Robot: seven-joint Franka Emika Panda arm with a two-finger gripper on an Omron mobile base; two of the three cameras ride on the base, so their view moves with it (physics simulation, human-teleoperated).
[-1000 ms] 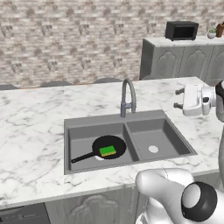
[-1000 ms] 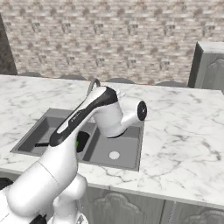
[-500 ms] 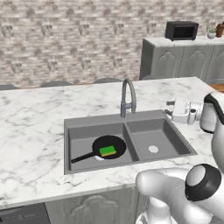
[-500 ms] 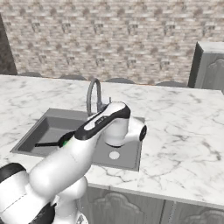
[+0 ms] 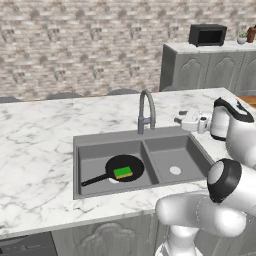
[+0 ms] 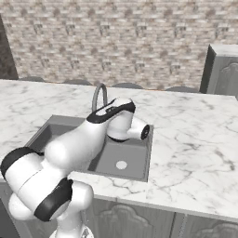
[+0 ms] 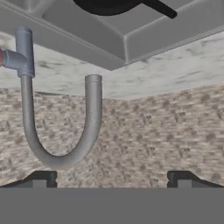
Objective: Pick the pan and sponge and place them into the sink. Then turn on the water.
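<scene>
Sponge (image 5: 123, 172) on pan (image 5: 125, 167) in sink (image 5: 100, 150) L basin; gripper (image 5: 177, 119) released by faucet (image 5: 146, 107), fingertips in view.

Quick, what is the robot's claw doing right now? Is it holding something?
Gripper: open and holding nothing; it faces the faucet. The pan and sponge already lie in the sink.
</scene>
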